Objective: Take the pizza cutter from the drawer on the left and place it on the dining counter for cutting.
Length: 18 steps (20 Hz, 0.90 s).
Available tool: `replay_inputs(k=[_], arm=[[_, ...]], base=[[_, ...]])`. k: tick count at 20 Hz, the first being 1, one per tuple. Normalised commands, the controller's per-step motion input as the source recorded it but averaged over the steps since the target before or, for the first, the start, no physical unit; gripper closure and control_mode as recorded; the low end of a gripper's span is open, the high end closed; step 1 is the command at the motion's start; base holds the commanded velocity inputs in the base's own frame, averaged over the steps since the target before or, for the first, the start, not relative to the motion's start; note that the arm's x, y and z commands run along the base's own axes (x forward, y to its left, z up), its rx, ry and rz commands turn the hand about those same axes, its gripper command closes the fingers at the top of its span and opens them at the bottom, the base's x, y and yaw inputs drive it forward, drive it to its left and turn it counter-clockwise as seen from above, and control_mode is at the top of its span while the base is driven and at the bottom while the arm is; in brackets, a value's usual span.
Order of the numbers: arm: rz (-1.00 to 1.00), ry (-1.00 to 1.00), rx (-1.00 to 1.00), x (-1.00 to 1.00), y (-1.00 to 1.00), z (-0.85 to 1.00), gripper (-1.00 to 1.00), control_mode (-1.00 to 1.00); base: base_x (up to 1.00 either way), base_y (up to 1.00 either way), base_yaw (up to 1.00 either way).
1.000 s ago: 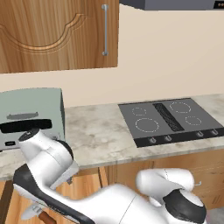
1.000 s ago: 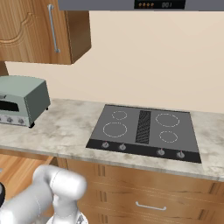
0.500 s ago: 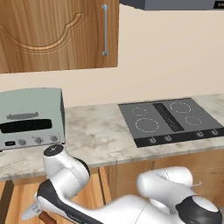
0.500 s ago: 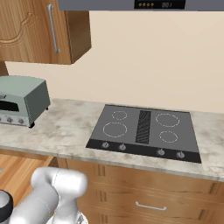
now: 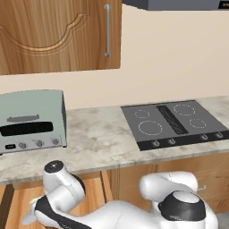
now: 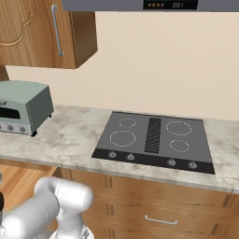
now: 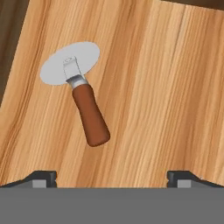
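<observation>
In the hand view the pizza cutter (image 7: 81,94) lies flat on the light wood floor of the open drawer (image 7: 166,87). Its round silver wheel sits at the upper left and its reddish-brown handle slants toward the lower middle. My gripper (image 7: 112,177) hovers above it, open, with both dark fingertips (image 7: 41,178) wide apart at the bottom edge and nothing between them. The handle's end lies left of the gap's middle. In the left base view the arm reaches down into the open drawer (image 5: 22,203) below the worktop. The dining counter is out of view.
A grey-green toaster oven (image 5: 31,120) stands on the stone worktop (image 5: 98,138) at the left, a black cooktop (image 5: 176,123) at the right. A wooden wall cabinet (image 5: 58,33) hangs above. Shut drawer fronts (image 6: 158,205) run below the cooktop. The drawer's dark side wall (image 7: 11,39) shows at the left.
The arm has dropped lower into the drawer, its elbow sinking from in front of the toaster oven to below the worktop edge. The jaws stay wide.
</observation>
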Motion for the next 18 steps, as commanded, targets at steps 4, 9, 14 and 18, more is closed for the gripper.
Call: replay_inputs(k=[4,9,14,18], arm=[[-0.03,0.13,-0.01,0.09,0.46,-0.4,-1.0,-1.0],[0.0,0.02,-0.03,0.14,0.16,-0.35,-1.0,-1.0],[0.0,0.02,-0.04,0.26,0.08,-0.31,-1.0,-1.0],[0.0,0.09,-0.03,0.31,0.14,-0.54,-1.0,-1.0]], base=[[0.0,0.0,0.0],[0.0,0.0,0.0],[0.0,0.0,0.0],[0.0,0.0,0.0]])
